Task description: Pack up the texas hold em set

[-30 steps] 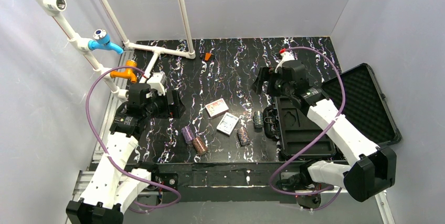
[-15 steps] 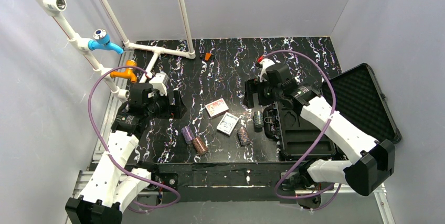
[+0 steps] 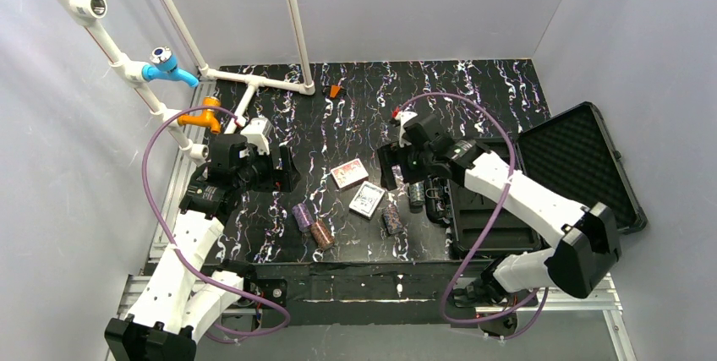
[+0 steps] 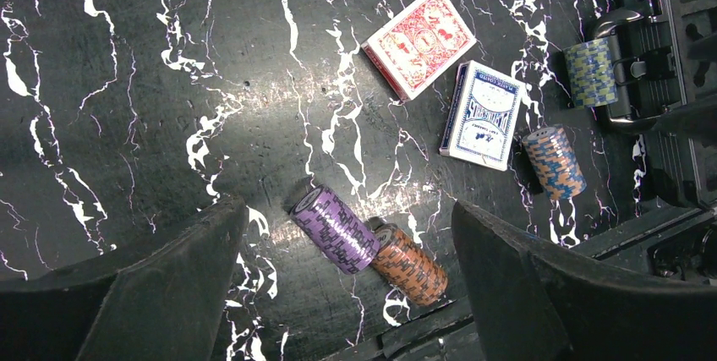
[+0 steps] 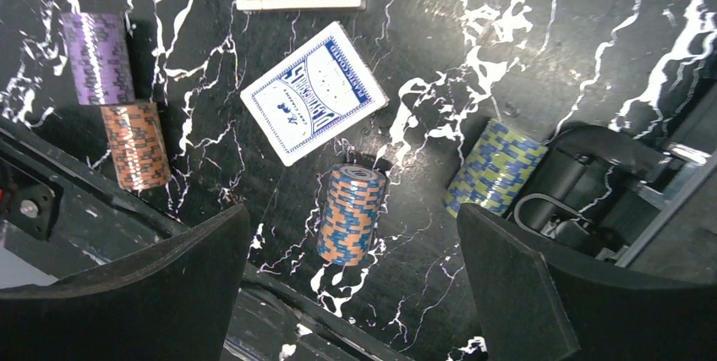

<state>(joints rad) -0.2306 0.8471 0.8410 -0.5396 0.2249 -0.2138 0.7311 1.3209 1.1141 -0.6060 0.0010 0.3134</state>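
1. Six loose pieces of the set lie out on the table [image 3: 355, 107], and none looks packed yet.
2. Two decks sit mid-table, the red deck [image 3: 349, 173] just beyond the blue-and-white deck [image 3: 367, 199], close together but not overlapping.
3. Four chip stacks lie on their sides. The purple chip stack [image 4: 336, 230] and the brown chip stack [image 4: 409, 264] are close together at the near left. The orange-and-blue chip stack [image 5: 351, 213] is right of the blue deck. The green chip stack [image 5: 497, 166] rests against the case handle [image 5: 592, 166].
4. On the right of the table the black case [image 3: 469, 209] stands open, its lid [image 3: 583, 158] thrown back to the right. What I can see of its foam base holds nothing, though the right arm covers part of it.
5. Over the orange-and-blue stack hangs the right hand [image 5: 353, 211], fingers spread wide and empty.
6. To the left the left hand [image 4: 348, 209] hangs above the table, also wide open and holding nothing. The purple and brown stacks show between its fingers.
7. By my reckoning the job has barely begun. The case is open and ready, but both decks and all four stacks must go into their slots and the lid must then be shut. The right hand looks best placed to start, with the orange-and-blue stack.
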